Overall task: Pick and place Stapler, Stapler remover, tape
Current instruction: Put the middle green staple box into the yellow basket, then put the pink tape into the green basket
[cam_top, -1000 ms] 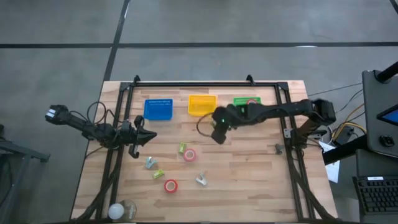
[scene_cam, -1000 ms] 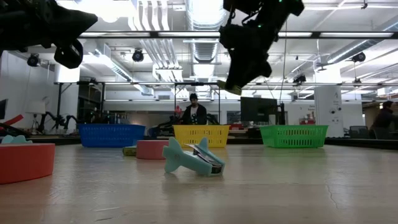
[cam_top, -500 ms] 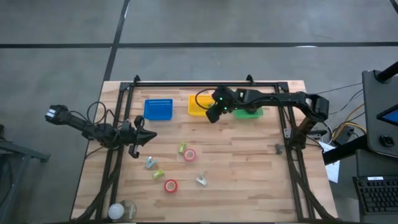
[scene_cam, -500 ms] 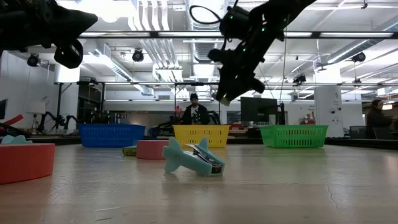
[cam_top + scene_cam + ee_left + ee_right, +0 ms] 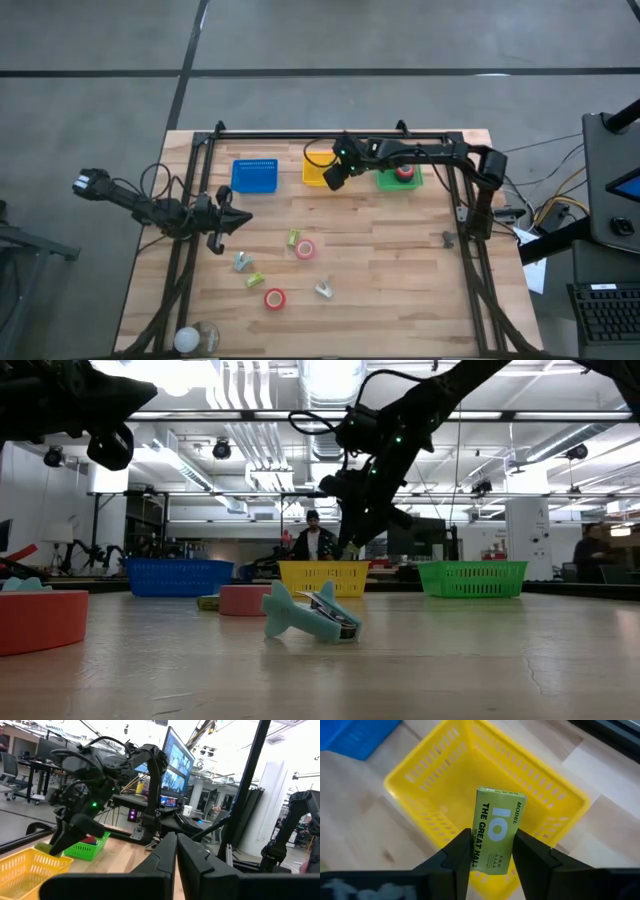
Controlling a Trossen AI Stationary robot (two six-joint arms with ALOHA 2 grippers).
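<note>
1. Right claw point(image 5: 492, 851) is clamped on a small green box point(image 5: 496, 843) printed "THE GREAT 10 MODEL", one finger pressed to each long side. In the right wrist view the box hangs directly over the open yellow basket point(image 5: 445, 795), clear of its floor.
2. High view: the right claw point(image 5: 333, 177) sits at the near right edge of the yellow basket point(image 5: 318, 168), the arm reaching in from the right rail across the green basket point(image 5: 412, 180).
3. A red object point(image 5: 404, 171) lies inside the green basket; what it is cannot be made out.
4. Blue basket point(image 5: 254, 175) stands left of the yellow one, all three in a row along the far side of the tabletop point(image 5: 400, 260).
5. Left claw point(image 5: 228, 222) hovers at the left side of the tabletop, fingers together, holding nothing; the left wrist view shows its two dark fingers point(image 5: 165, 865) pressed side by side.
6. Tape: one red roll point(image 5: 305, 249) lies near the tabletop's centre, a second red roll point(image 5: 274, 298) nearer the front edge. Both lie flat, well apart from the baskets.
7. Small pale teal pieces lie loose: one point(image 5: 241, 262) left of the centre roll, one point(image 5: 324, 289) right of the front roll. A green item point(image 5: 293, 238) is just beside the centre roll, another point(image 5: 255, 280) is just behind and left of the front roll.
8. Low view: a teal clip-shaped tool point(image 5: 308, 614) lies on its side in the foreground. A person point(image 5: 314, 540) is seated in the room behind the yellow basket.
</note>
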